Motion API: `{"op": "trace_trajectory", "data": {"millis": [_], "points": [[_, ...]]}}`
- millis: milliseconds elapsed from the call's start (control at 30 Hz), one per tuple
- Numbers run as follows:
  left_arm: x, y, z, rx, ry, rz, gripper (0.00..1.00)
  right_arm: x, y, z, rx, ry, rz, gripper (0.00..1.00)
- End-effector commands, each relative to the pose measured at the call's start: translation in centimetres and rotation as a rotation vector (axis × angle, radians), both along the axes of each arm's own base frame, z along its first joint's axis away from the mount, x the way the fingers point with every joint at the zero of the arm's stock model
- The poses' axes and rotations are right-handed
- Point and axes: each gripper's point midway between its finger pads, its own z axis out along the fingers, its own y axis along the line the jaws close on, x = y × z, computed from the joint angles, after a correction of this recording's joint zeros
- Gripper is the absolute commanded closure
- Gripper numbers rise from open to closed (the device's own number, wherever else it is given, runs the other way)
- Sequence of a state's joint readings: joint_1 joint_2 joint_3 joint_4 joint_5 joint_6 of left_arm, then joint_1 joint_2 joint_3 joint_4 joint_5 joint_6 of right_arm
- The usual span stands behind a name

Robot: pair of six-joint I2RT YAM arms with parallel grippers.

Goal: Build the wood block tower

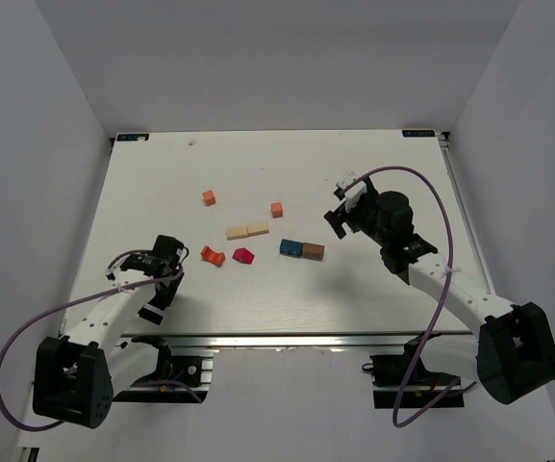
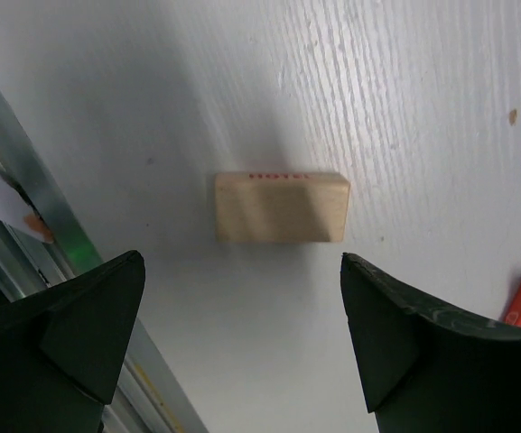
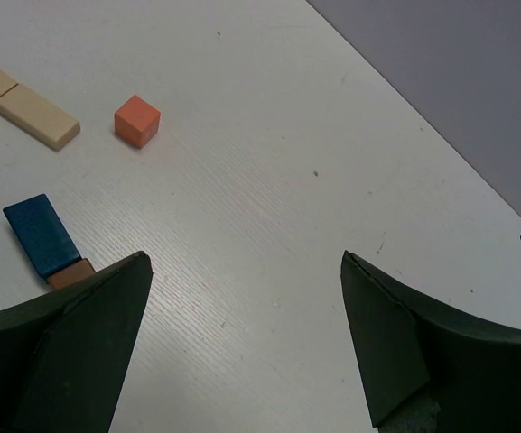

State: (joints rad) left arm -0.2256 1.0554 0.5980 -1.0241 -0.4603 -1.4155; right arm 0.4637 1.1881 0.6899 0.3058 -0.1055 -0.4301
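Both tools gape wide, holding nothing: the left tool (image 2: 242, 334) hangs over a pale block (image 2: 281, 207) by the table's (image 1: 373, 173) near edge, the right tool (image 3: 242, 343) near the blue block (image 3: 41, 236). No wood block tower stands yet. An off-centre pinch could skid or twist such small blocks.

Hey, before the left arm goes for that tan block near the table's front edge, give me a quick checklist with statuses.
1. Left gripper open: ok.
2. Tan block centred between its fingers: not ok, offset toward one finger.
3. Gripper low enough to close on it: cannot tell.
4. Right gripper open and empty: ok.
5. Two tan base blocks end to end: ok.
6. Stacking started: not ok, every block in view lies on the table.
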Motion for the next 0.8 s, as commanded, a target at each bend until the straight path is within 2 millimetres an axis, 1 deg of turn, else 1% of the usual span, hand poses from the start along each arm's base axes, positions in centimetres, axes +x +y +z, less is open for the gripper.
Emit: {"op": "trace_trajectory", "data": {"millis": [0,67,100,233,300,367,400,433,467,500,667,733,767], "points": [[1.5,1.8,0.4,0.073,-0.070,0.062,0.02,0.6,-0.4,0.8,0.007,-0.042,-0.021,0.11],[1.8,2.1,0.2,0.080,-0.076,0.070,0.02,0.6,-0.3,0.7,0.006,-0.039,-0.019,0.11],[1.7,2.3,-0.2,0.083,-0.059,0.063,0.02,0.6,-0.4,0.6,0.002,-0.039,-0.021,0.11],[2.2,2.2,-1.6,0.078,-0.036,0.047,0.02,0.6,-0.6,0.5,0.004,-0.034,-0.032,0.11],[1.7,2.6,-2.1,0.098,-0.002,0.065,0.02,0.6,-0.6,0.4,0.002,-0.031,-0.033,0.11],[2.0,2.6,-2.5,0.093,-0.021,0.062,0.03,0.6,-0.5,0.5,0.006,-0.031,-0.028,0.11],[2.1,2.5,-2.6,0.089,-0.023,0.053,0.07,0.6,-0.5,0.5,0.007,-0.032,-0.028,0.11],[2.6,2.3,-2.7,0.081,-0.034,0.031,0.13,0.6,-0.4,0.5,0.009,-0.029,-0.025,0.11],[3.0,2.1,-2.6,0.072,-0.053,0.031,0.13,0.6,-0.4,0.4,0.009,-0.027,-0.026,0.11],[3.0,2.1,-2.8,0.073,-0.046,0.005,0.21,0.7,-0.5,0.4,0.009,-0.025,-0.032,0.11],[3.6,2.2,-2.4,0.084,-0.081,-0.016,0.50,0.8,-0.7,0.4,0.009,-0.025,-0.040,0.11],[4.6,2.1,-1.9,0.090,-0.118,-0.040,0.55,0.8,-0.6,0.6,0.011,-0.029,-0.038,0.11],[5.2,2.1,-1.5,0.092,-0.139,-0.050,0.56,0.7,-0.6,0.5,0.011,-0.027,-0.037,0.11]]}}
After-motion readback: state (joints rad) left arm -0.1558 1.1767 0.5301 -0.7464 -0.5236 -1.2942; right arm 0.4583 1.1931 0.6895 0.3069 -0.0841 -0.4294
